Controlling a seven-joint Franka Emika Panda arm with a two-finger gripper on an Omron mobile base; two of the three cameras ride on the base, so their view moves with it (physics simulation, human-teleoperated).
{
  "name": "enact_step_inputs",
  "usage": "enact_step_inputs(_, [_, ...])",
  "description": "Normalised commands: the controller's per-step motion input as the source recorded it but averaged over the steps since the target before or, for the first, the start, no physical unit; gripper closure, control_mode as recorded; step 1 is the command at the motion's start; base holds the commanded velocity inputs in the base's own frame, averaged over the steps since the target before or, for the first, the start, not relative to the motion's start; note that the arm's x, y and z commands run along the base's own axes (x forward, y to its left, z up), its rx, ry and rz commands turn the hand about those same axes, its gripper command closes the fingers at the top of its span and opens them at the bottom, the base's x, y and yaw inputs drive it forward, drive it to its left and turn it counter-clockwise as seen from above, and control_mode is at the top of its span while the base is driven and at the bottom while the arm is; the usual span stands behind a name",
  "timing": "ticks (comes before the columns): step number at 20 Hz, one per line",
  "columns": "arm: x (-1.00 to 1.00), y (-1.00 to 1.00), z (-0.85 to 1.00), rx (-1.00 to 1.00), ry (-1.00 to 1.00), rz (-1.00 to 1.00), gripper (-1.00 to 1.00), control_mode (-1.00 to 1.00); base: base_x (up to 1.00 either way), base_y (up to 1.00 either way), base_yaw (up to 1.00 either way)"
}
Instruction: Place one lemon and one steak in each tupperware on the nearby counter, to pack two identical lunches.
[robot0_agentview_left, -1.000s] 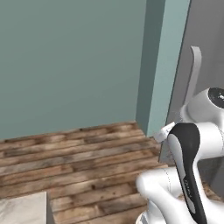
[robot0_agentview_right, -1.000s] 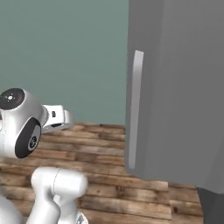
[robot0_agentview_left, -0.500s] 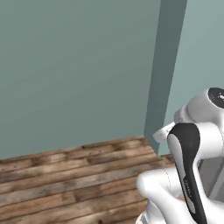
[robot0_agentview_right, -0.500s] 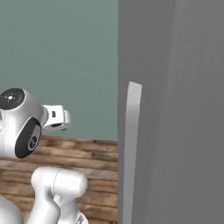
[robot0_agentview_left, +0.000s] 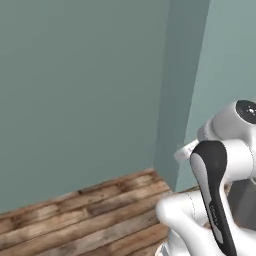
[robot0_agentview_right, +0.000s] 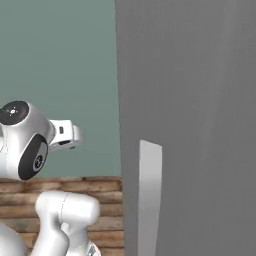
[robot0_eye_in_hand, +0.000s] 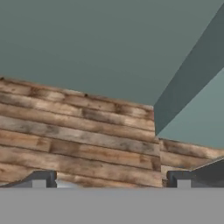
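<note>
**Desk:** Right, start at the jaws. What have you got?

**Operator:** On my hand view the gripper (robot0_eye_in_hand: 111, 181) shows as two dark fingertips (robot0_eye_in_hand: 43, 178) poking up at the bottom edge, set wide apart, as far as they go. Between them I see bare floor, so it has hold of nothing. Most of each finger is cut off by the frame.

**Desk:** And beyond them?

**Operator:** Wooden floor (robot0_eye_in_hand: 78, 135), rough weathered planks in mixed browns, running up to a flat matte teal wall (robot0_eye_in_hand: 87, 48). The wall turns an outer corner (robot0_eye_in_hand: 183, 87); one face is shaded darker, the next paler.

**Desk:** Where are the lemons, steaks, trays?

**Operator:** I can't place any of them, nor the counter; from these angles I see wall, floor and cabinet.

**Desk:** Anything in the way?

**Operator:** From the right base view a tall smooth grey panel (robot0_agentview_right: 200, 100) stands close, cut off top and right, with a pale upright bar handle (robot0_agentview_right: 149, 200) on it. It blocks everything on that side. The arm (robot0_agentview_right: 30, 145), glossy white with dark joints, rises at lower left, and its hand end (robot0_agentview_right: 65, 137) juts toward the panel. From the left base view the arm covers the lower right.
</note>
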Motion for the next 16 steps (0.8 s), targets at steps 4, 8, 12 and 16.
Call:
enact_step_inputs(4, [0.00, 0.00, 0.00, 0.00, 0.00, 0.00, -1.00, 1.00, 0.10, -0.17, -0.73])
enact_step_inputs(8, [0.00, 0.00, 0.00, 0.00, 0.00, 0.00, -1.00, 1.00, 0.16, 0.16, -0.69])
enact_step_inputs(12, [0.00, 0.00, 0.00, 0.00, 0.00, 0.00, -1.00, 1.00, 0.33, 0.60, -0.59])
enact_step_inputs(16, [0.00, 0.00, 0.00, 0.00, 0.00, 0.00, -1.00, 1.00, 0.31, 0.73, -0.59])
